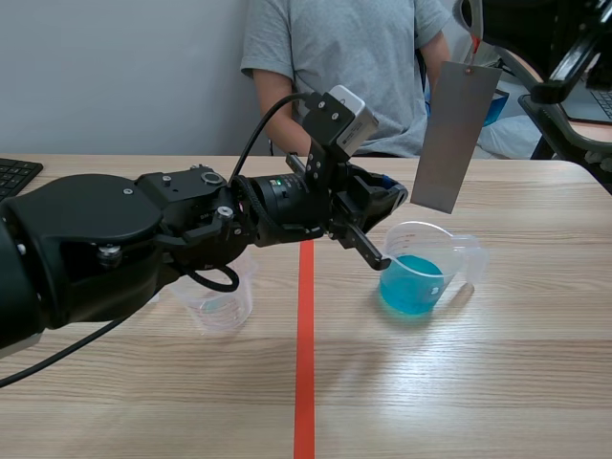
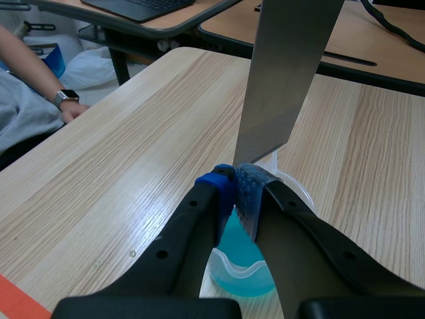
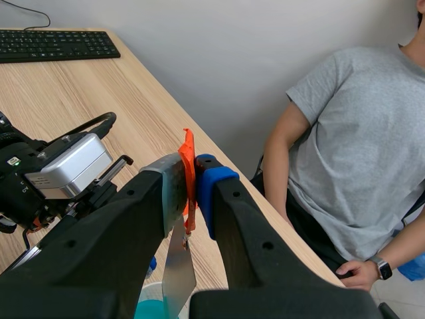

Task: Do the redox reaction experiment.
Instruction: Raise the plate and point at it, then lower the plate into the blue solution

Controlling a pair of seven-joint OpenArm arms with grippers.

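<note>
1. Nearest on the table (image 1: 497,382) is the orange-red tape line (image 1: 304,363), which runs away down the middle.
2. Left of the line, an empty clear beaker (image 1: 222,304) stands partly under the left arm.
3. Right of the line stands the beaker of blue liquid (image 1: 419,275). Its spout shows in the left wrist view, directly beneath that arm's fingertips.
4. The left gripper (image 2: 237,191) sits just left of and above this beaker. The left wrist view shows its 2 pads drawn together with nothing between them; the scene view does not resolve this.
5. The metal plate (image 1: 455,134) hangs slightly tilted above the beaker of blue liquid. Its lower edge is clear of the liquid and just ahead of the left fingertips.
6. The right gripper (image 3: 192,189) is closed on the orange tab (image 3: 188,166) at the plate's top edge. Only the right wrist and scene views show this grip.
7. Farthest, a person (image 1: 344,67) in a grey shirt sits across the table. A wristwatch (image 2: 65,97) appears in both wrist views only.
8. A keyboard (image 1: 14,174) lies at the far left.
</note>
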